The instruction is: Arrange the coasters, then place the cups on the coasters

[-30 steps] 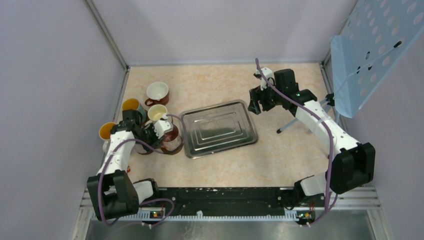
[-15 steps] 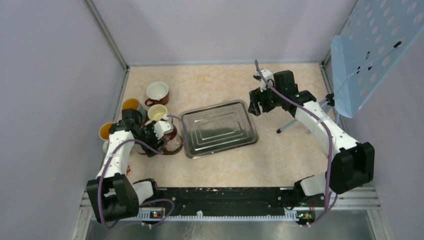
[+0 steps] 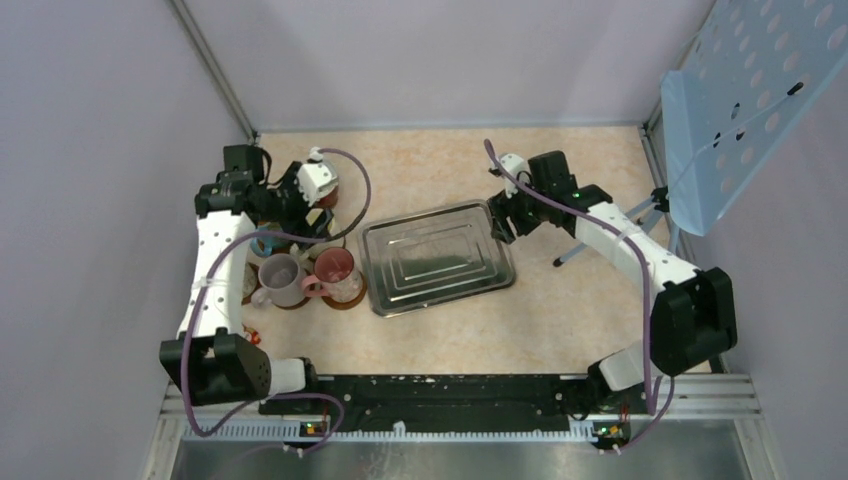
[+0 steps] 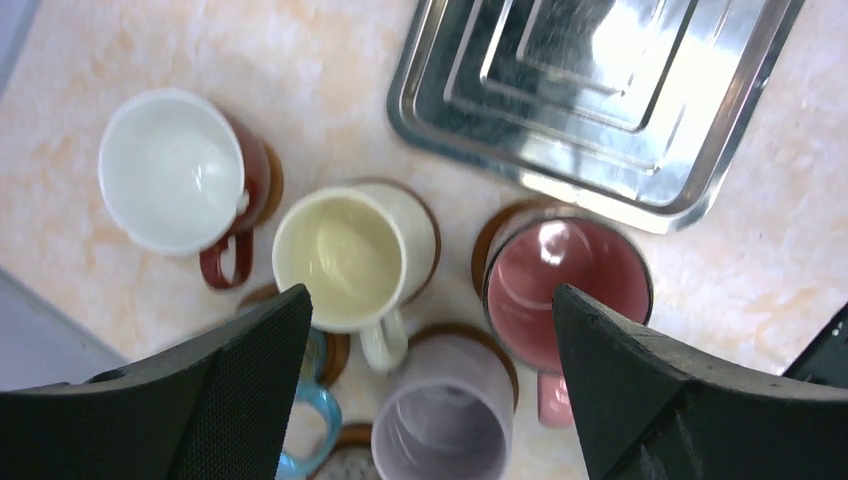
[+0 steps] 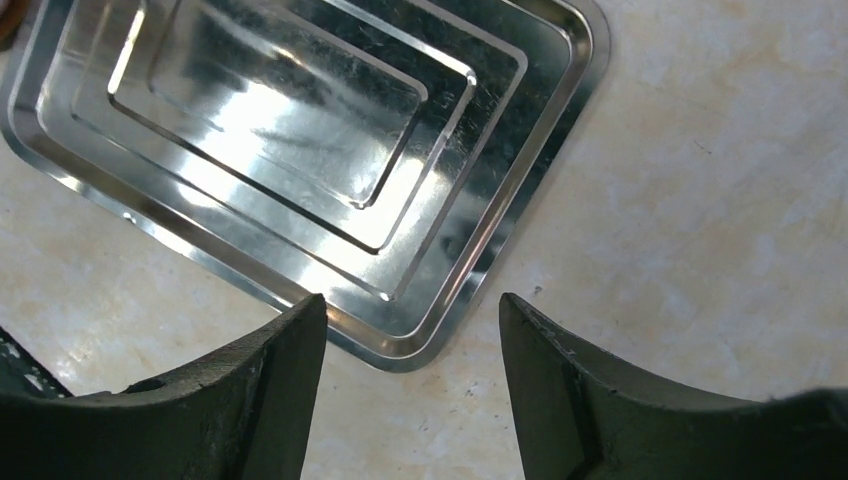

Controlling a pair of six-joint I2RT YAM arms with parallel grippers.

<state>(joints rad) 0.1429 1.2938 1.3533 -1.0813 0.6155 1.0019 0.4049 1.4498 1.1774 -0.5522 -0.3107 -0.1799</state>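
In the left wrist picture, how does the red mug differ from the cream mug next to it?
The red mug is red outside and white inside; the cream mug is cream all over. The red mug's handle is red, the cream mug's cream. Both stand upright, empty, each on a brown coaster.

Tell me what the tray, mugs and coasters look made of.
Tray: metal, probably steel. It is mirror-bright, with sharp reflections and fine scratches.
Mugs: glazed ceramic, by the look. They have thick rims and glossy coloured walls with soft highlights.
Coasters: brown, with only the edges showing under the mugs. Wood or plastic; cannot tell.
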